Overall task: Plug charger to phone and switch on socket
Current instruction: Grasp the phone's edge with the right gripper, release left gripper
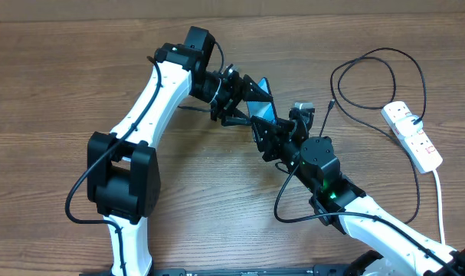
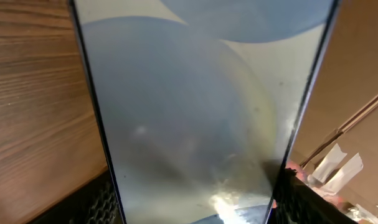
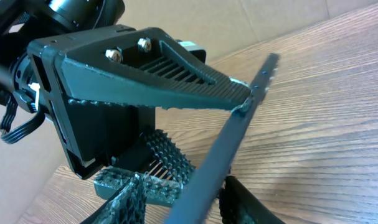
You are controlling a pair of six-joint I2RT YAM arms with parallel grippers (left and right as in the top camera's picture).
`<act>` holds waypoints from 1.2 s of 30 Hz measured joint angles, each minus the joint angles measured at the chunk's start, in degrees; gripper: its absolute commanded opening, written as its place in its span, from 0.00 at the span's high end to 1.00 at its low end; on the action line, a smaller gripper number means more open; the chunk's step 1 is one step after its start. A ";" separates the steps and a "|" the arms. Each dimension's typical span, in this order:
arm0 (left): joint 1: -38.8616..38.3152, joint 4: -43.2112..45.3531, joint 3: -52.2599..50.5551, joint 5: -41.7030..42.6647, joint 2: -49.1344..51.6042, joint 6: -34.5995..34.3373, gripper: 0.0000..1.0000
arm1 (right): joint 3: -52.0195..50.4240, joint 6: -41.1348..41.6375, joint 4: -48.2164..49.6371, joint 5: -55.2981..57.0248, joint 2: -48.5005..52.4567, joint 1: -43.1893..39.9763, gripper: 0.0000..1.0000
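1. The phone is held off the bench by the left end effector, which is closed on its edges, probably so that its port can be reached.
2. The right end effector is placed around the phone's free end; whether it grips cannot be told.
3. The cable and its plug tip are seen lying beside the power strip, not yet picked up.
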 measured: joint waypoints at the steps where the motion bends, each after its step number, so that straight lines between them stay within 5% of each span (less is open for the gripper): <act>1: -0.09 0.02 0.00 -0.07 0.00 0.00 0.60 | -0.07 0.00 0.00 0.02 0.00 0.00 0.65; 28: -0.35 0.52 0.52 -2.49 0.00 0.74 0.58 | -0.66 3.13 -2.78 2.43 0.26 -0.50 0.96; 36: -1.36 -0.33 0.87 -1.81 0.00 0.11 0.41 | -0.96 3.58 -3.34 2.47 0.96 -0.63 0.96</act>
